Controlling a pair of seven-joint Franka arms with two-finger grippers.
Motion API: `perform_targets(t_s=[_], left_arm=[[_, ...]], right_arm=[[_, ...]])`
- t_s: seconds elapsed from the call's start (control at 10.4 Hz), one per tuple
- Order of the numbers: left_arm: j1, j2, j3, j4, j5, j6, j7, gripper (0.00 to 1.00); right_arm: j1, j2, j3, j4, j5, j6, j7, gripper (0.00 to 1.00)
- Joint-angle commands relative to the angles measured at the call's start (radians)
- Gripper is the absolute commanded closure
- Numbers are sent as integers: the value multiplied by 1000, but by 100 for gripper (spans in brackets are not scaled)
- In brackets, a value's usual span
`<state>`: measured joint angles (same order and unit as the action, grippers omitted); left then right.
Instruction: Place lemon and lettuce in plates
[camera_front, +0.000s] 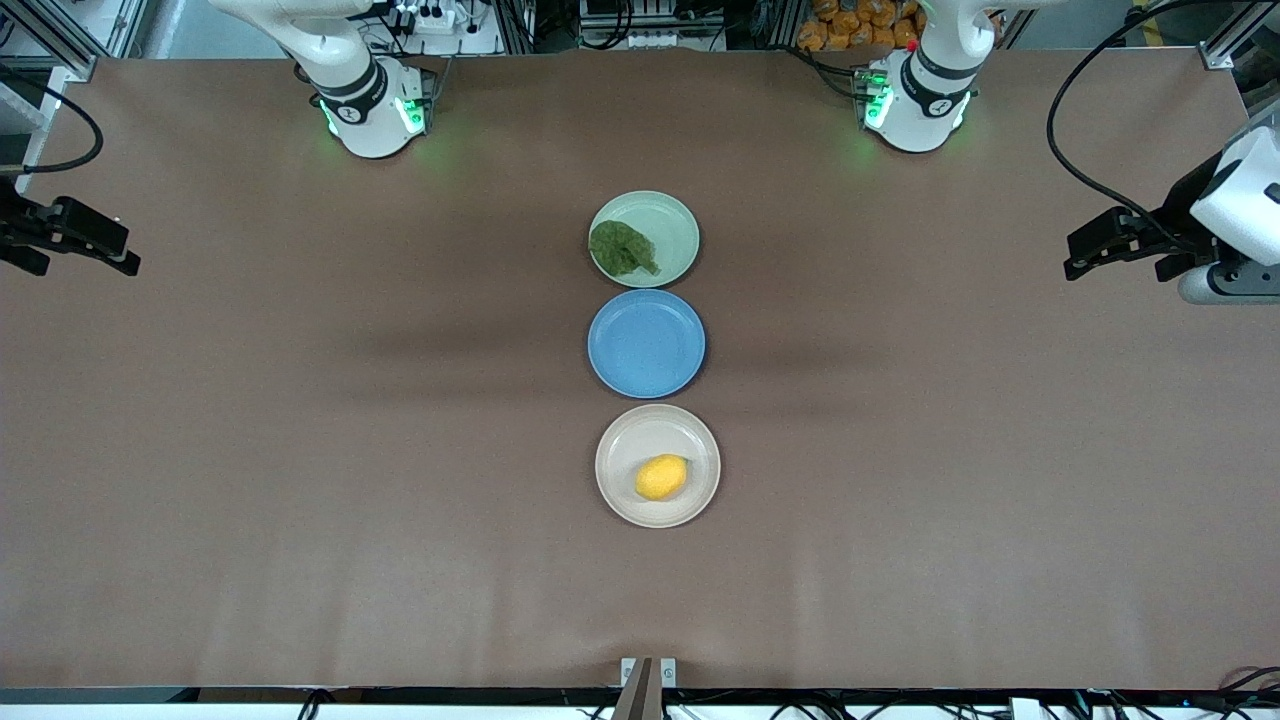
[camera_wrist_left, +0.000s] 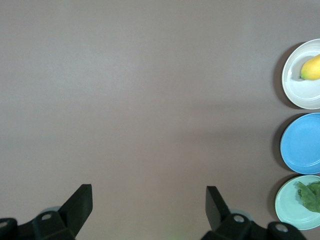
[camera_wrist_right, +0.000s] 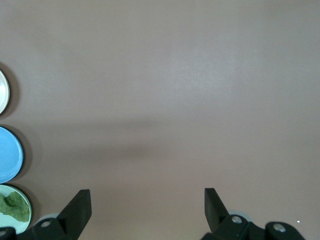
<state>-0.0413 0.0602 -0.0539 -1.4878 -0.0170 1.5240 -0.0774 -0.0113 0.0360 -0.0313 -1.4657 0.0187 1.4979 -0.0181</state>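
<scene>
Both grippers wait with fingers spread and empty: left gripper (camera_front: 1085, 255) over the table's left-arm end, right gripper (camera_front: 105, 250) over the right-arm end. We find the blue plate (camera_front: 646, 343) between mint plate (camera_front: 672, 230), holding the lettuce (camera_front: 620, 248), and beige plate (camera_front: 625, 445), holding the lemon (camera_front: 661, 477).

Three plates in touching row mid-table: green plate (camera_front: 672, 215) with lettuce (camera_front: 621, 248), blue plate (camera_front: 646, 343), cream plate (camera_front: 625, 450) with lemon (camera_front: 662, 477). Bare table (camera_front: 300, 450) toward both arms' ends; grippers parked wide.
</scene>
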Motion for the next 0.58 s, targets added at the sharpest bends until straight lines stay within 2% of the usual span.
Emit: perform_targets(t_s=[0.0, 0.48], left_arm=[[-2, 0, -6, 11, 23, -19, -1, 0], [-5, 0, -8, 11, 25, -19, -1, 0]], right_arm=[[-15, -18, 2, -15, -6, 2, -19, 0], [-13, -19, -4, -13, -6, 4, -31, 0]])
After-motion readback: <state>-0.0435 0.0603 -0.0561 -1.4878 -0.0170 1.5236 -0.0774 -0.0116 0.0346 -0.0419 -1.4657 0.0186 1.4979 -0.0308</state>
